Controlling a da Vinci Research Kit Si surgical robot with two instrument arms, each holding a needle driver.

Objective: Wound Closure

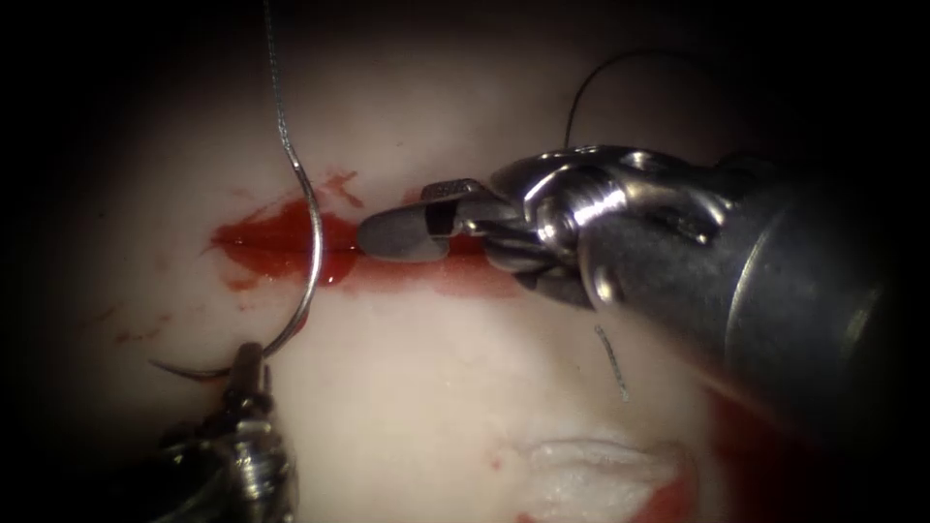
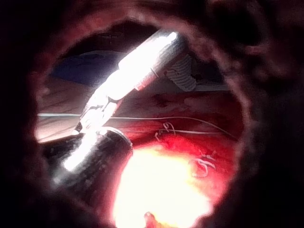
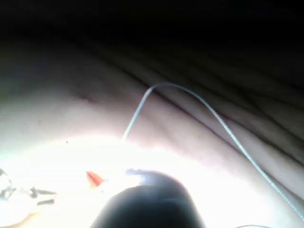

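While the left tool (image 1: 250,363) grips the needle (image 1: 308,254), its jaws are shut tight on the curve, not far from the sharp tip. That tip pokes out just past the jaws, to the endoscope view's left, and hangs free above the tissue (image 1: 436,387). From the jaws, the needle bends up and away, crossing over the cut (image 1: 281,242) and the red fluid (image 1: 262,254) in it. I cannot tell if it touches the tissue there, but it does not look stuck in. At the far end of the needle, the thread (image 1: 276,87) goes on straight up and away from the left tool.

Across from the needle, the right tool (image 1: 407,232) lies low over the cut. Its jaws look clearly apart, and they hold nothing. Their tips point at the needle, near it but not touching.

Behind the right tool's wrist, a dark loop of thread curls up. Below its shaft, a short cut end (image 1: 612,363) lies on the tissue. Beside the left tool, toward the right, sits a white pad (image 1: 601,475).

In the left wrist view, a bright tool (image 2: 97,114) shows with thread (image 2: 190,121) running past it. In the right wrist view, thread (image 3: 190,97) arches over the pale tissue (image 3: 57,123).
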